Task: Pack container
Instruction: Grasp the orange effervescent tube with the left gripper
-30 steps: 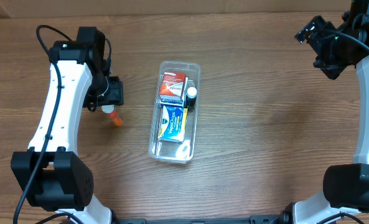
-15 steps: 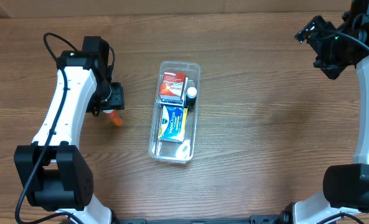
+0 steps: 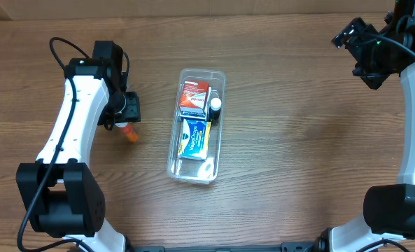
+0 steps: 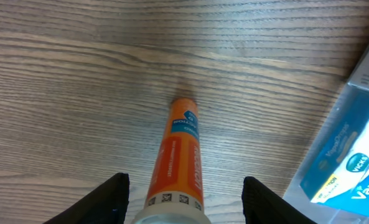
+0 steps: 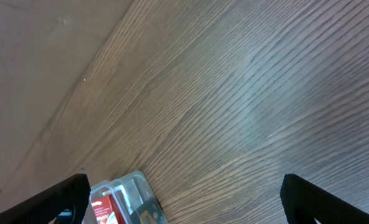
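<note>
The clear plastic container [image 3: 220,126] lies lengthwise at the table's middle. It holds a red box [image 3: 194,93], a blue and yellow box [image 3: 193,136] and a small dark bottle with a white cap [image 3: 215,105]. An orange tube with a white cap [image 3: 129,133] stands upright on the table to the container's left; in the left wrist view the tube [image 4: 179,155] stands between my open left fingers [image 4: 184,202], which do not touch it. My right gripper [image 3: 354,43] is open and empty, high at the far right. The container's corner shows in the right wrist view [image 5: 131,186].
The container's edge and the blue box [image 4: 352,168] show at the right of the left wrist view. The bare wooden table [image 3: 305,140] spreads between the container and my right arm. A plain wall lies beyond the table's far edge [image 5: 41,56].
My left arm shifted slightly down over the last second and is still moving slowly. The orange tube, the container and my right arm have not moved.
</note>
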